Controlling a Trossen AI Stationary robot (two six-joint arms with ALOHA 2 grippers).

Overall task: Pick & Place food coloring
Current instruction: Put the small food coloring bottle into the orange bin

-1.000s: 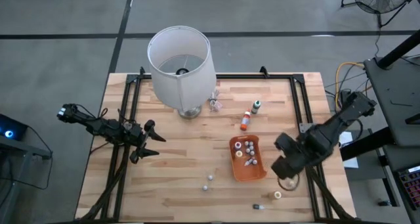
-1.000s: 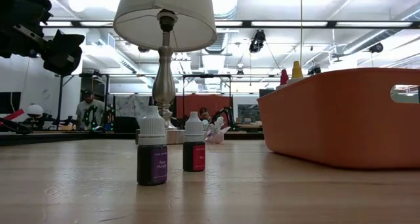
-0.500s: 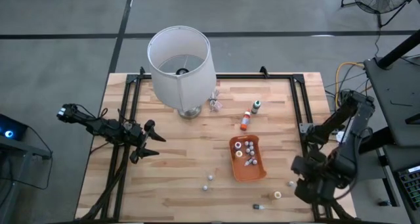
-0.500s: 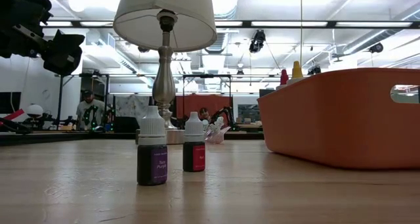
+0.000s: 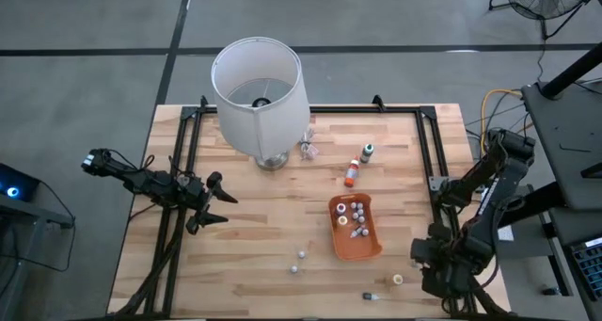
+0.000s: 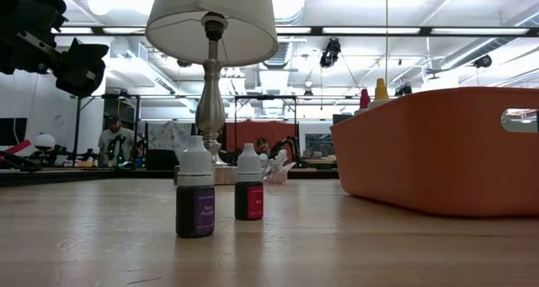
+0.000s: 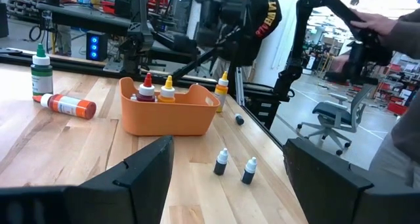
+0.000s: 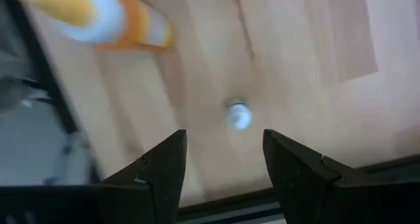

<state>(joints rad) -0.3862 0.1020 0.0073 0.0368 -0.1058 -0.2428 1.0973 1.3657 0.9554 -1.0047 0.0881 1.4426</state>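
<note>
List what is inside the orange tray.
The orange tray holds several small food coloring bottles, caps up; the left wrist view shows red and yellow tips above its rim. Whatever lies lower is hidden by the bottles and the wall.

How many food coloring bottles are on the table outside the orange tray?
7: green-capped bottle and orange bottle beyond the tray; a pair left of it; dark bottle and yellow-capped bottle near the table edge; white-capped bottle under the right gripper. More may be hidden.
</note>
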